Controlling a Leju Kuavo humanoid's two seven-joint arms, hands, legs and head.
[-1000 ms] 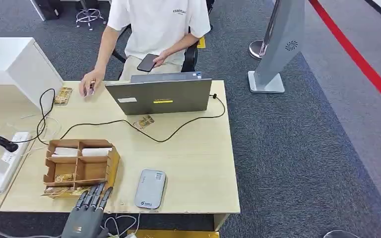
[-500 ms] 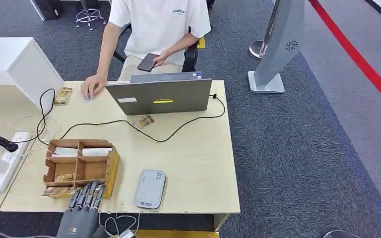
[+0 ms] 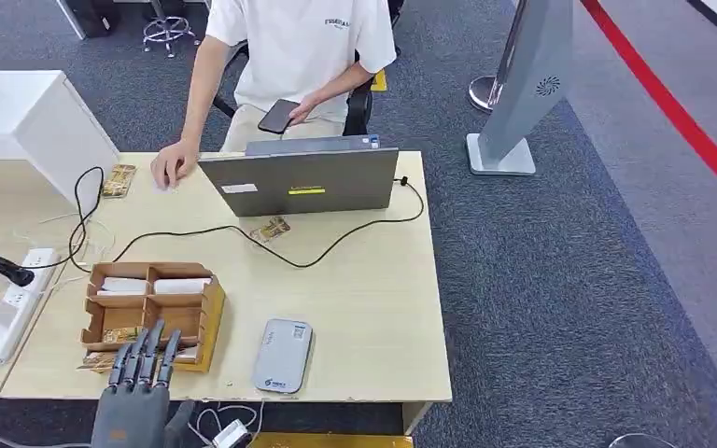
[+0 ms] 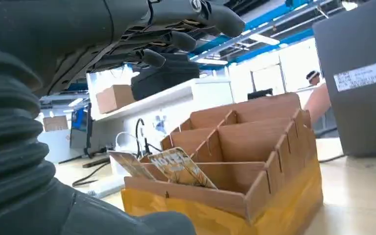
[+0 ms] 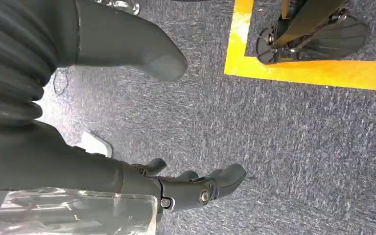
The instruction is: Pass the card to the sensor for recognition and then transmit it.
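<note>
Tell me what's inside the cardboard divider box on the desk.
The cardboard divider box holds white cards in its far compartments and gold patterned cards in a near one. The left hand covers its near edge.

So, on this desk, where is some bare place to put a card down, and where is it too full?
Bare patches: the table between the black cable and the grey sensor, and the strip right of the sensor. Crowded: the left side, with the cardboard organizer, the left hand over its near edge, and the power strip.
</note>
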